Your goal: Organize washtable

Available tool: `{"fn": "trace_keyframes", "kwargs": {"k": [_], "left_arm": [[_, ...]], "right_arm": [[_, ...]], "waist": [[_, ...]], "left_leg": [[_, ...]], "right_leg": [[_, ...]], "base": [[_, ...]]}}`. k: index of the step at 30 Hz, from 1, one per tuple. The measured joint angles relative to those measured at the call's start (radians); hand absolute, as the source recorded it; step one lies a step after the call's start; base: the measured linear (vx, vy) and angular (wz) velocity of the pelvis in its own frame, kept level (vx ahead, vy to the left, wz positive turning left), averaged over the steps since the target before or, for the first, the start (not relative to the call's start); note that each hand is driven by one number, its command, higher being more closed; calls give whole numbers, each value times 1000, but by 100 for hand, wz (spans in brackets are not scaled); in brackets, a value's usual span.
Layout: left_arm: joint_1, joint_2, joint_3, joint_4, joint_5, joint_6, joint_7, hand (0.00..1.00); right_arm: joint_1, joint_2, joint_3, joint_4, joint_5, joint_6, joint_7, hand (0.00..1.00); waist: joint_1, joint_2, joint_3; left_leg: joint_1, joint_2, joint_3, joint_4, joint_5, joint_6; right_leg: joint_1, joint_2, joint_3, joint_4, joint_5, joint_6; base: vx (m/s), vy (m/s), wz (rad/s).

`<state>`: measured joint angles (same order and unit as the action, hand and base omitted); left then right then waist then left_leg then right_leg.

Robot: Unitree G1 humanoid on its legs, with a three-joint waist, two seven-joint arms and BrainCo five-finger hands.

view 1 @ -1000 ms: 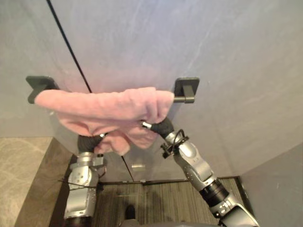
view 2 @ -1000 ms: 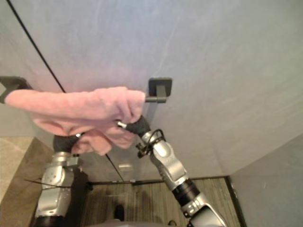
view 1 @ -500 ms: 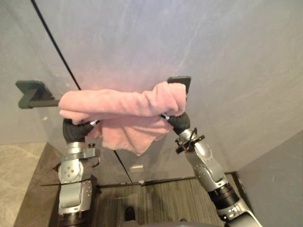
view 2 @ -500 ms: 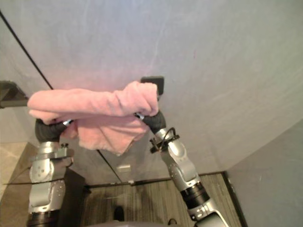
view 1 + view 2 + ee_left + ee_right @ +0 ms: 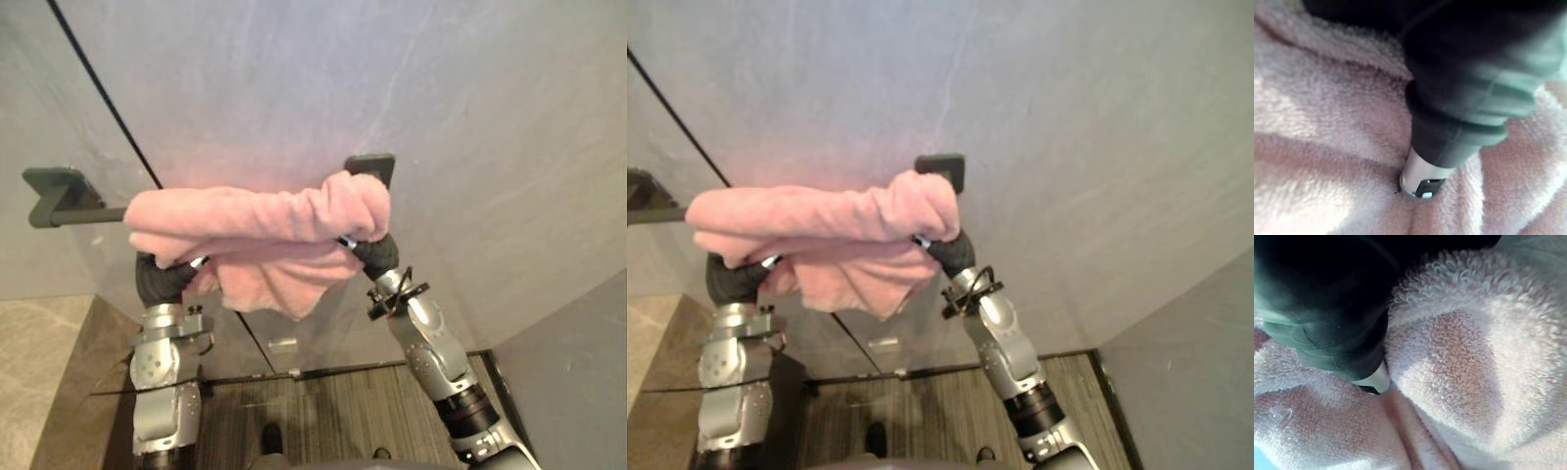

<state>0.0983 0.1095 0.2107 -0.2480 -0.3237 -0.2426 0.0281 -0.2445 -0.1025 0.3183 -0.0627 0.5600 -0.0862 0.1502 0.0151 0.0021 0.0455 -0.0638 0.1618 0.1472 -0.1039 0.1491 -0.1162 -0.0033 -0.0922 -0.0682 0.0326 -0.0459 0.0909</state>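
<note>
ROBOT TIDIES THE WASHROOM: A pink towel (image 5: 257, 217) lies bunched over a dark wall-mounted rail (image 5: 86, 212). Its bulk is gathered toward the right bracket (image 5: 370, 164), and a loose fold hangs below the middle. The robot's left hand (image 5: 162, 278) reaches up under the towel's left part, and its right hand (image 5: 373, 256) is pushed into the thick roll at the right end. With one hand at each end, the spread looks meant for drawing the cloth flat along the rail. Both hands are buried in the pile, in the wrist views too, so it cannot be told whether either is clasping the towel or merely pressing against it. The stretch of rail by the left bracket (image 5: 54, 184) is bare. The towel appears hung but not yet evened out.
</note>
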Motion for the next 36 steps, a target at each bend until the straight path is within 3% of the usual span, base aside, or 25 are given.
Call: {"fn": "trace_keyframes", "kwargs": {"k": [14, 23, 28, 36], "left_arm": [[39, -52, 33, -34, -19, 4, 2, 100], [39, -53, 67, -36, -23, 4, 39, 100], [39, -54, 80, -37, -41, 1, 46, 100], [39, -54, 104, -37, -41, -1, 61, 100]], "right_arm": [[-19, -5, 20, 20, -22, 7, 5, 100], [-106, -37, 73, 51, -35, 7, 5, 100], [-138, -43, 91, 51, -51, 7, 6, 100], [-190, -47, 119, 71, -57, 7, 6, 100]], "waist": [[4, -3, 19], [5, -4, 27], [29, -7, 29], [28, -10, 31]], "left_leg": [[-11, -2, -21, 0, 1, 0], [-14, -2, -26, 0, -2, 3], [-17, -2, -30, 0, -1, 3], [-27, -1, -36, 0, -1, 3]], "right_leg": [[2, -1, -29, 1, -6, -5], [1, -1, -36, 0, -7, -6], [1, 0, -39, 0, -7, -6], [-3, 1, -41, -1, -6, -6]], "base": [[-10, 2, 5], [-3, 1, 1], [-2, 1, 1], [-2, 2, 0]]}}
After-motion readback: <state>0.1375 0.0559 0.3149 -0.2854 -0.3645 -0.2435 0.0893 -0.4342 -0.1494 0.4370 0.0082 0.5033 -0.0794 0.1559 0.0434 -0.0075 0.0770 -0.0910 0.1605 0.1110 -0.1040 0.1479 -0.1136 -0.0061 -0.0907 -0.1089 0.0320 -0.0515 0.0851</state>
